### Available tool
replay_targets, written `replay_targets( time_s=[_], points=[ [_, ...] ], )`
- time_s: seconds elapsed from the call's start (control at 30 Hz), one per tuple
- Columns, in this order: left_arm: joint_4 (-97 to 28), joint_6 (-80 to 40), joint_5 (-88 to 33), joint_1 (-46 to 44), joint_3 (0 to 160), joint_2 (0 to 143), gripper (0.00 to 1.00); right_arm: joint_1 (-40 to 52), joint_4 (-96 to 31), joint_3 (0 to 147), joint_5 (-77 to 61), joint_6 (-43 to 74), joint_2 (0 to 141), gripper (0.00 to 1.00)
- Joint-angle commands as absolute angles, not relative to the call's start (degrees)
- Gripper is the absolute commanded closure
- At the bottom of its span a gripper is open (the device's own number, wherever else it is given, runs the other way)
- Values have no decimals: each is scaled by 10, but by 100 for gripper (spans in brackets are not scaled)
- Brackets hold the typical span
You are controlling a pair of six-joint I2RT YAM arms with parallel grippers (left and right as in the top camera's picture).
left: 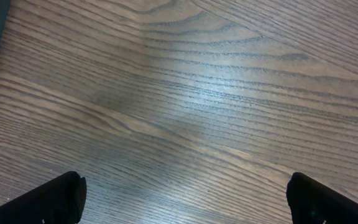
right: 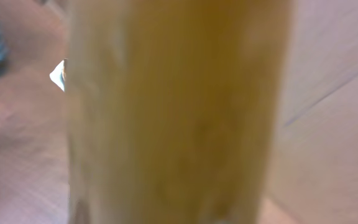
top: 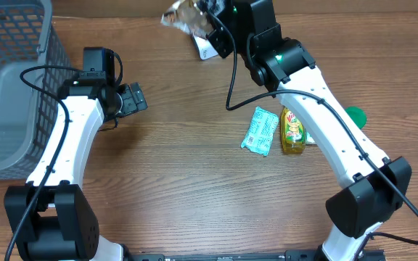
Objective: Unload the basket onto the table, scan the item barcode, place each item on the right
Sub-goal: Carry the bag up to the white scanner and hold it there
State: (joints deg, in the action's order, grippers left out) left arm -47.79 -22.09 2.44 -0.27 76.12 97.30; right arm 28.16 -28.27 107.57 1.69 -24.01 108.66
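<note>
My right gripper [top: 207, 20] is at the far edge of the table, shut on a crinkled shiny packet [top: 183, 14] that sticks out to its left. In the right wrist view the packet [right: 173, 118] is a blurred golden-brown mass that fills the middle of the frame and hides the fingers. No barcode can be made out on it. My left gripper [top: 130, 100] hovers over bare wood at the left, open. Its two black fingertips [left: 59, 198] stand far apart at the bottom corners of the left wrist view, with nothing between them [left: 185, 194].
A grey mesh basket [top: 6, 87] stands at the far left. A teal packet [top: 260, 130], a yellow bottle [top: 292, 130] and a green object [top: 355, 115] lie under the right arm. A white slip [top: 205, 49] lies near the held packet.
</note>
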Motion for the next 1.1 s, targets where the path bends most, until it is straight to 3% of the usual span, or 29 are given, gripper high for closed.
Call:
replay_targets(
  time_s=[0.0, 0.77, 1.07],
  points=[
    [-478, -212, 32, -4, 765, 972, 0, 291, -258, 1087, 60, -306, 1115, 96],
    [-478, -212, 32, -4, 765, 972, 0, 293, 99, 1087, 200, -450, 1319, 96],
    [-478, -212, 32, -4, 765, 972, 0, 279, 153, 1087, 176, -437, 1373, 96]
  ],
)
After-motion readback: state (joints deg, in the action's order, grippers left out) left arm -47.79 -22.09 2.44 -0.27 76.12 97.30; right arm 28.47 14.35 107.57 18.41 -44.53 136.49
